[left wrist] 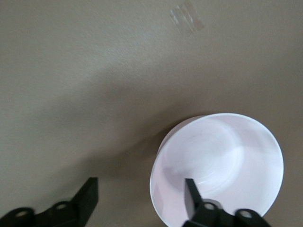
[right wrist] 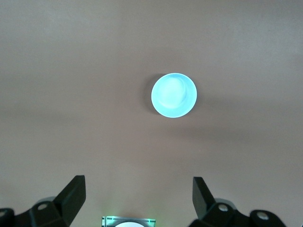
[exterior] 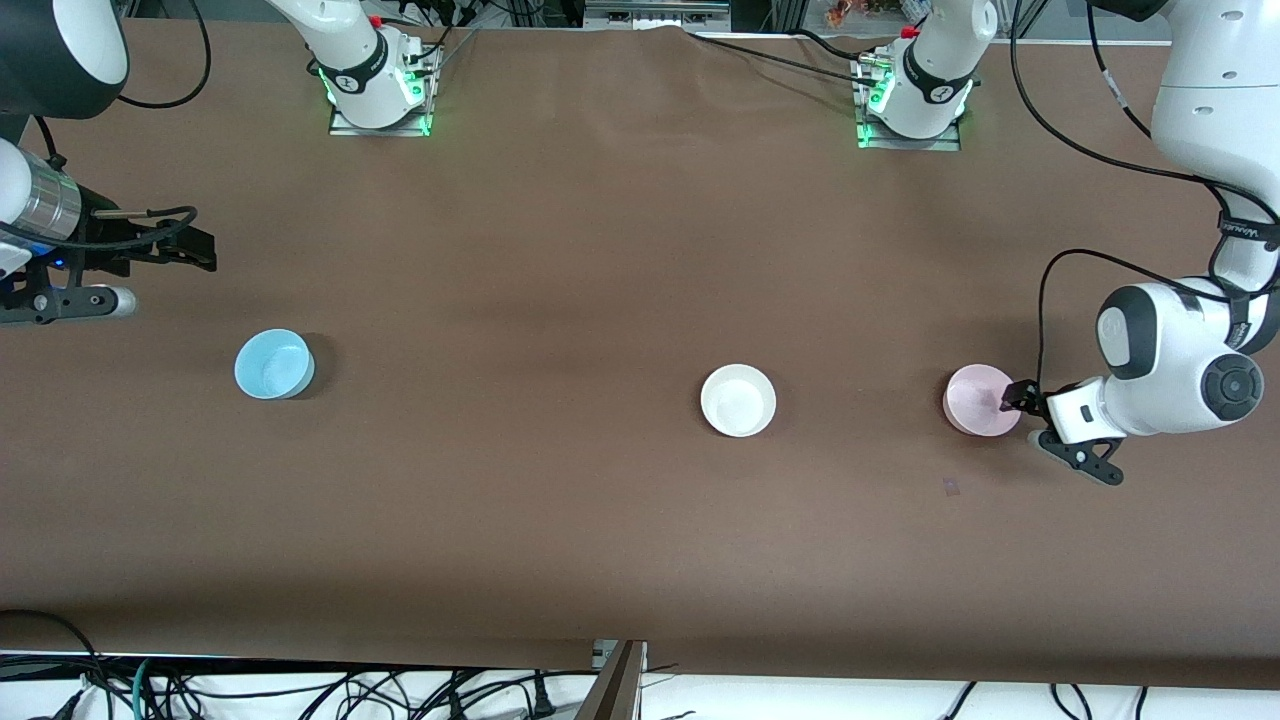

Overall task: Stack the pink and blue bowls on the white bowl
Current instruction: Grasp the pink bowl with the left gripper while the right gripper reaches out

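The right gripper [exterior: 205, 250] hangs over the table [exterior: 560, 250] at the right arm's end, fingers [right wrist: 73, 194] wide apart and empty. The blue bowl [exterior: 273, 364] sits near that end, the white bowl [exterior: 738, 400] past the middle. The pink bowl [exterior: 980, 399] stands toward the left arm's end, its rim between the left gripper's [exterior: 1022, 408] parted fingers [left wrist: 191, 194], one inside, one outside.

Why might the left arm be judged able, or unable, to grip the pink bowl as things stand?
Probably able: the left gripper straddles the pink bowl wall, one finger inside, the other outside. Nothing blocks it. The jaws are not yet clamped.
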`<control>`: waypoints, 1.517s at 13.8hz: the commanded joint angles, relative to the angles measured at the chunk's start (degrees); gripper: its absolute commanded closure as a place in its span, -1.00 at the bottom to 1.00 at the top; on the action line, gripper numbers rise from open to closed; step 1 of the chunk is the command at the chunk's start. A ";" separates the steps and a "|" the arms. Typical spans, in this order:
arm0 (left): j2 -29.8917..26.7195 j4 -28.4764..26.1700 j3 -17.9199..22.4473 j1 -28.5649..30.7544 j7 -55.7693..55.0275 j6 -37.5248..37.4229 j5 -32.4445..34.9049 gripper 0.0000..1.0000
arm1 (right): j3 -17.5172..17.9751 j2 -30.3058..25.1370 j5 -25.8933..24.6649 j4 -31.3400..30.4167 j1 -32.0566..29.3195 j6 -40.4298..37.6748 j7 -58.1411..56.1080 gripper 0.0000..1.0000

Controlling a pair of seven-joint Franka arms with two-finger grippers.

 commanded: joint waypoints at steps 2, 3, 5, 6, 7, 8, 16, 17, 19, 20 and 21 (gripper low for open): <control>1.03 -0.46 -0.09 -0.08 2.34 1.45 -1.04 1.00 | 0.08 1.28 -0.40 1.55 -0.48 -0.35 -0.48 -1.00; 0.77 -0.37 -0.09 -0.08 2.69 1.45 -1.03 1.00 | 0.08 1.19 -0.40 1.55 -0.48 -0.35 -0.48 -1.00; 0.59 0.07 -0.09 -0.08 2.52 1.53 -1.21 1.00 | 0.08 1.19 -0.40 1.55 -0.48 -0.35 -0.48 -1.00; 0.33 0.24 -0.09 -0.08 2.43 1.19 -1.30 1.00 | 0.08 1.27 -0.49 1.55 -0.48 -0.26 -0.48 -1.00; -0.80 0.33 -0.79 -0.08 1.91 0.75 -1.30 1.00 | 0.08 1.28 -0.49 1.55 -0.48 -0.26 -0.48 -1.00; -1.86 0.33 -1.84 -0.08 1.64 -0.30 -1.30 1.00 | 0.08 1.28 -0.49 1.55 -0.48 -0.26 -0.48 -1.00; -4.24 3.41 -17.82 -0.35 -20.73 -4.44 -1.21 1.00 | -0.01 1.54 -0.57 1.63 -0.57 0.44 -0.56 -1.00; -4.24 3.58 -19.76 -1.13 -25.91 -4.88 -1.04 1.00 | -0.01 1.63 -0.57 1.63 -0.91 0.45 -0.56 -1.00; -4.07 3.85 -20.83 -5.59 -36.19 -4.88 -0.60 1.00 | -0.01 2.15 -0.75 1.63 -1.44 0.62 -0.56 -1.00; -3.89 4.02 -20.57 -8.58 -41.38 -4.62 -0.60 1.00 | -0.10 2.68 -0.84 1.63 -2.05 1.14 -0.65 -1.00; -3.28 4.81 -20.39 -11.13 -46.30 -4.44 -0.60 1.00 | -0.10 3.38 -1.01 1.63 -2.50 2.02 -0.65 -1.00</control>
